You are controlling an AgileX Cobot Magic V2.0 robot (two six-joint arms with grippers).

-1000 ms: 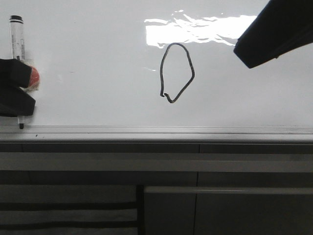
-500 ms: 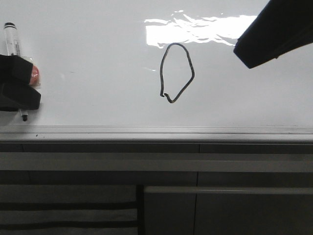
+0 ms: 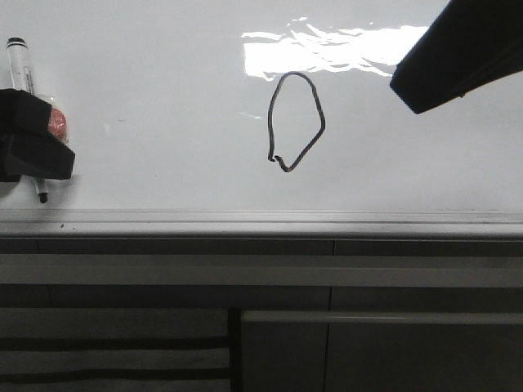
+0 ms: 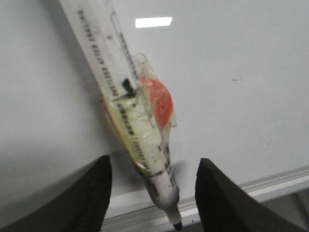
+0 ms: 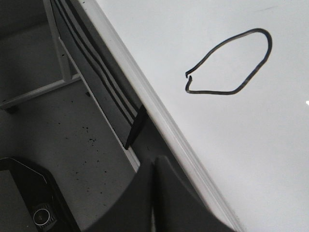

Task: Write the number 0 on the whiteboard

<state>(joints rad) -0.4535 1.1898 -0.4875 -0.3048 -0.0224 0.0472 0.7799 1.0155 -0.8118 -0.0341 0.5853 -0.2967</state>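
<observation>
The number 0 (image 3: 324, 122) is a thin black loop in the middle of the whiteboard (image 3: 163, 98), and it also shows in the right wrist view as number 0 (image 5: 212, 93). A white marker (image 4: 140, 135) with a red piece taped to it rests on the board, tip down near the ledge. My left gripper (image 4: 153, 164) is open, one finger on each side of the marker with a gap to both. From the front, that left gripper (image 3: 37, 151) is at the far left with the marker (image 3: 20, 69). My right gripper (image 5: 154, 164) is shut and empty, high at the right as right gripper (image 3: 458, 57).
A silver ledge (image 3: 261, 220) runs along the board's lower edge. Dark grey cabinet panels (image 3: 368, 343) lie below it. A bright glare patch (image 3: 327, 49) sits just above the loop. A speckled grey floor (image 5: 58, 135) shows in the right wrist view.
The marker's tip has lifted off the ledge and the marker has tilted, its cap end going left. The left gripper shifted slightly right. The right arm has not moved.
</observation>
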